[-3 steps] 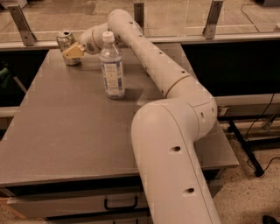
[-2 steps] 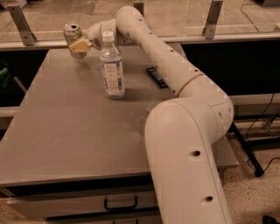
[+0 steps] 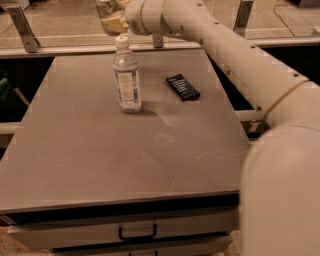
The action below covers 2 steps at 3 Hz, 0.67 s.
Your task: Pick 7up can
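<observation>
Now arm [image 3: 240, 55] stretched over table [image 3: 100, 160], claw [image 3: 113, 20] high beyond bottle [image 3: 126, 75], gripping 7up can [image 3: 103, 7].

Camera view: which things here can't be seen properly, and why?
Small silver drink can: partly cut off by the top edge, beside the claw up past the far edge of the grey table; whether it is gripped cannot be told.
Clear plastic water bottle: label print too small to read.
Flat dark blue snack packet: wording blurred.

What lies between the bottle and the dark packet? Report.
Only bare table between bottle and packet, in the camera view; the hand is beyond the bottle, at the table's far edge.
</observation>
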Motion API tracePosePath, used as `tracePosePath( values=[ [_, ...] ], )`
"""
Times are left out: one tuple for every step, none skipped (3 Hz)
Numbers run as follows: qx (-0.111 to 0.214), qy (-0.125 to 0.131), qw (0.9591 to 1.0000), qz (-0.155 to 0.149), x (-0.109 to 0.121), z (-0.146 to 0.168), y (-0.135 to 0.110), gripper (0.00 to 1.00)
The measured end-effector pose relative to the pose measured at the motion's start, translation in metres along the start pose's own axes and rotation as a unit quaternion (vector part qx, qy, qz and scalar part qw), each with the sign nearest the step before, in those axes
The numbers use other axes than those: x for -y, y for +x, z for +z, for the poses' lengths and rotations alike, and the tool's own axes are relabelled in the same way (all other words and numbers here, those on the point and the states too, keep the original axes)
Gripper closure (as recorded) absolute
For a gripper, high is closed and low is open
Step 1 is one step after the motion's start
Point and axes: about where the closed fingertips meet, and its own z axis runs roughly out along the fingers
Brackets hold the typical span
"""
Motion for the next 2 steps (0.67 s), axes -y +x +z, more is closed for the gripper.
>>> tracePosePath(
  values=[
    [0.025, 0.075, 0.9965, -0.027, 0.018, -0.075, -0.037, 1.0],
    [0.026, 0.101, 0.9942, -0.028, 0.025, -0.088, -0.031, 1.0]
  ],
)
